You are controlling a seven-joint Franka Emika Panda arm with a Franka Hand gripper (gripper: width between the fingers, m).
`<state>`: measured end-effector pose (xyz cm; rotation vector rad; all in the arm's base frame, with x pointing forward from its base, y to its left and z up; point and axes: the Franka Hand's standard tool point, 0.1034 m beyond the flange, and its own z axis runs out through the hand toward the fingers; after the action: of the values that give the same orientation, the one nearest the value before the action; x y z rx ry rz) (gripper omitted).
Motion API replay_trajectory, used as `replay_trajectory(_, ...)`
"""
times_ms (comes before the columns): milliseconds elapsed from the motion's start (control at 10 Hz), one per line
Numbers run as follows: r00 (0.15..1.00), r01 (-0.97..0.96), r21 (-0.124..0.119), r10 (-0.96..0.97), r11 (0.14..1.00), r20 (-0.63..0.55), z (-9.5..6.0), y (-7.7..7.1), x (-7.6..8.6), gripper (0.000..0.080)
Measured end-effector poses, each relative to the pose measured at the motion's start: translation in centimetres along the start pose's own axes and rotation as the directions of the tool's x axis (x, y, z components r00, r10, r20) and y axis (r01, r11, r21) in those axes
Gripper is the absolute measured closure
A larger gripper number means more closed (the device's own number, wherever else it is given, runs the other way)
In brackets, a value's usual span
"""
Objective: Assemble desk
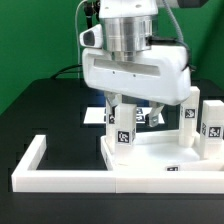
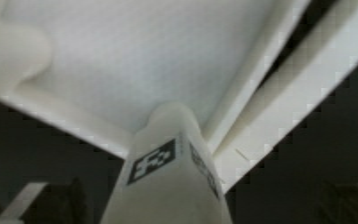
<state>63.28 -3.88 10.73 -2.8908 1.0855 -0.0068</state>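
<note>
Currently the gripper (image 1: 128, 108) hangs over the tabletop panel (image 1: 160, 155) with its jaws spread apart; a tagged leg (image 1: 122, 128) stands upright between and just below the fingers, and no pad can be seen pressing on it, so the pincer reads as released.

Containers: none as such. The nearest thing to one is the white U-shaped border rail (image 1: 60, 180), which encloses the near part of the black table (image 1: 45, 110). The tabletop panel lies flat inside it, askew and not yet pushed into the corner on the exterior view's right, touching the rail's front run. The stretch of rail on the exterior view's left bounds only bare black surface.

View differences: the exterior view shows the whole layout. Two further tagged legs (image 1: 186, 122) (image 1: 213, 124) stand upright at the panel's right end, near each other, and a flat white marker board (image 1: 97, 116) lies behind the arm. The wrist view shows none of that; it gives a close look down the leg (image 2: 172, 160), its tag facing the camera, with the pale panel surface (image 2: 140, 60) behind and the gripper fingers (image 2: 16, 205) as blurred dark shapes at the frame edge.

Orientation: the panel's long axis runs left to right in the exterior view, at a slant to the front rail. The leg's long axis is vertical. Whether its foot sits in a corner hole cannot be told.
</note>
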Motion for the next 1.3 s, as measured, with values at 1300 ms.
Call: replay_trajectory(1300,0.36,-0.933,0.02,0.933,0.36,0.006,0.4,-1.3,0.5,0.0505)
